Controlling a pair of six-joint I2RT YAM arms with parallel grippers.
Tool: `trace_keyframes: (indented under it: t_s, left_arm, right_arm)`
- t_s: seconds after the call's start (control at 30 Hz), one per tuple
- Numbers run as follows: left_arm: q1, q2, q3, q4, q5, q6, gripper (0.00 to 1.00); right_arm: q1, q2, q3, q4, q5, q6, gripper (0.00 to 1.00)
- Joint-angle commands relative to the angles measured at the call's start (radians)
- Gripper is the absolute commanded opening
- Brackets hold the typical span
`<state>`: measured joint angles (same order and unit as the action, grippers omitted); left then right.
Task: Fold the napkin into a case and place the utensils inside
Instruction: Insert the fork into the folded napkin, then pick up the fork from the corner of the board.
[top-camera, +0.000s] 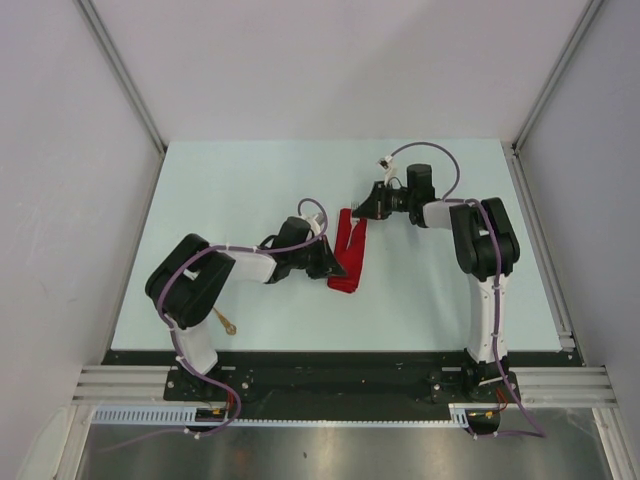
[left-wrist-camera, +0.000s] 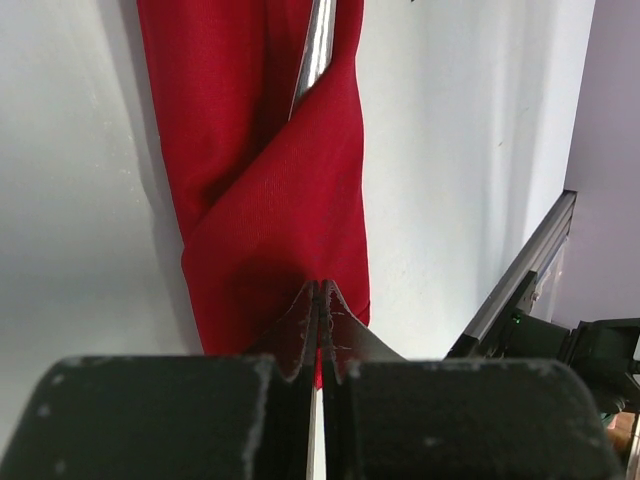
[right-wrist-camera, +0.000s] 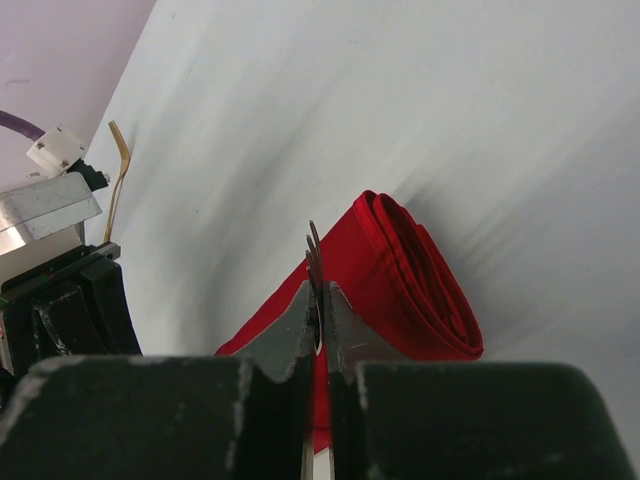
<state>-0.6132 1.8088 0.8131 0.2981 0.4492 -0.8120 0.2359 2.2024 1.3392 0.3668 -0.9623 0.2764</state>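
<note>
Black-and-white left arm (top-camera: 245, 268) and right arm (top-camera: 487, 300); purple cables (top-camera: 457, 170) along both; matte black fingers (left-wrist-camera: 290, 338), scuffed grey edges

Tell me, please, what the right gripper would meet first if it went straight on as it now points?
Probably the napkin: the right gripper, shut on a thin utensil, points at its folded end close ahead.

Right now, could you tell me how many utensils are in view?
2: a fork in the right gripper by the red napkin, and a gold utensil lying beside the left arm. Others may be hidden inside the napkin.
</note>
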Motion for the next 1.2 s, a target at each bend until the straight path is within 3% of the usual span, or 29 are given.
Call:
trace_keyframes:
  t_s: [0.0,0.4,0.47,0.63,0.73,0.83,0.87,1.0,1.07,1.17]
  left_arm:
    - [-0.003,-0.023,-0.003,0.035,0.000,-0.001,0.00]
    - [0.004,-0.117,0.029,0.003,0.017,0.000,0.05]
    - [0.012,-0.146,0.034,-0.020,0.011,0.005,0.10]
    - [0.073,-0.244,0.025,-0.077,0.011,0.005,0.31]
    - [0.139,-0.357,-0.009,-0.181,-0.021,0.036,0.42]
    - [0.216,-0.526,-0.054,-0.393,-0.151,0.094,0.72]
    - [0.265,-0.622,-0.069,-0.507,-0.190,0.102,0.77]
    - [0.401,-0.831,-0.130,-0.817,-0.482,0.114,0.83]
    - [0.488,-0.899,-0.140,-0.967,-0.535,0.114,0.85]
    - [0.520,-0.922,-0.121,-1.100,-0.595,0.067,0.87]
  right_arm:
    - [0.011,-0.044,0.000,-0.034,-0.053,-0.006,0.06]
    - [0.051,-0.038,-0.032,-0.060,-0.061,0.000,0.15]
    - [0.052,-0.041,-0.043,-0.058,-0.053,0.004,0.16]
    - [0.049,-0.070,-0.045,-0.045,-0.012,0.015,0.35]
    - [0.049,-0.076,0.004,-0.112,0.049,-0.016,0.47]
    - [0.051,-0.087,0.063,-0.172,0.075,-0.039,0.55]
    - [0.051,-0.093,0.075,-0.189,0.085,-0.046,0.56]
    - [0.052,-0.121,0.152,-0.308,0.152,-0.083,0.68]
    - [0.054,-0.129,0.208,-0.414,0.194,-0.109,0.71]
    - [0.054,-0.135,0.262,-0.529,0.234,-0.180,0.74]
